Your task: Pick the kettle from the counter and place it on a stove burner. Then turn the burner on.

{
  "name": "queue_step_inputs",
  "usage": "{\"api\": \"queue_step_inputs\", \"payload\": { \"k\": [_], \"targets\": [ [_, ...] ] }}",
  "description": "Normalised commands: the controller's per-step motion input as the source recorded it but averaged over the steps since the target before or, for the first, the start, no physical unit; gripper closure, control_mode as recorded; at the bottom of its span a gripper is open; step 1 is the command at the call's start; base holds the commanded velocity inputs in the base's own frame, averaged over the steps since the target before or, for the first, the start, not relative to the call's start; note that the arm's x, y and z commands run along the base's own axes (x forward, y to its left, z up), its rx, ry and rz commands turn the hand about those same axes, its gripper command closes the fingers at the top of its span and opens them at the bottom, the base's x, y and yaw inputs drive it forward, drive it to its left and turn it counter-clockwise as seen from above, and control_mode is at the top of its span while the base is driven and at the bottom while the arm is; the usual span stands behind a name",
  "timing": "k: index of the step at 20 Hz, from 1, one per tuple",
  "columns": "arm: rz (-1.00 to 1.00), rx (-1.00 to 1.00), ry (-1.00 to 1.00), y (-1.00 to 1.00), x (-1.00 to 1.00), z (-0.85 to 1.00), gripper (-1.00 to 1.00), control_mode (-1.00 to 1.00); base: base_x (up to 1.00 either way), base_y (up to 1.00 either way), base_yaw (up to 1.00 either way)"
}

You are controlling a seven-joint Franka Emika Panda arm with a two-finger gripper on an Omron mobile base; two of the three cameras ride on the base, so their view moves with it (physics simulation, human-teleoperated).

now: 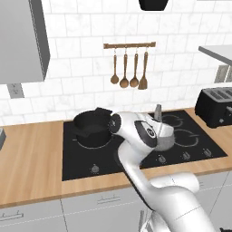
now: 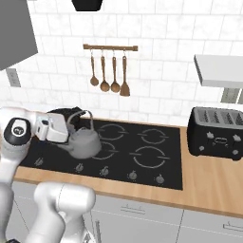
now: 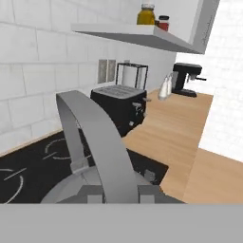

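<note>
The small grey kettle stands upright at the left edge of a front stove burner on the black cooktop; whether its base touches the glass I cannot tell. My gripper is shut on its thin arched handle from the left. In the left base view the kettle peeks out behind my arm, its handle sticking up. The hand view looks along the handle over the kettle lid, with my gripper clamped around it. The tan counter surrounds the cooktop.
A black pot sits on a back-left burner, close behind my hand. Knobs line the cooktop's front edge. A black toaster stands on the counter to the right. Wooden utensils hang on the wall rail. A shelf juts out above the toaster.
</note>
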Motion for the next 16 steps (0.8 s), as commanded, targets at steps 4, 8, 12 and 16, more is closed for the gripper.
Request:
{"api": "queue_step_inputs", "payload": {
  "k": [4,8,12,16],
  "targets": [
    [-0.27,-0.05,0.06,-0.76,0.25,0.0,1.0,-1.0,0.0,0.0,0.0],
    [-0.24,-0.03,0.01,-0.54,0.38,0.0,1.0,-1.0,0.0,0.0,0.0],
    [-0.25,-0.03,0.0,-0.46,0.4,0.0,1.0,-1.0,0.0,0.0,0.0],
    [-0.25,0.0,0.0,-0.55,0.16,0.0,1.0,-1.0,0.0,0.0,0.0]
  ]
}}
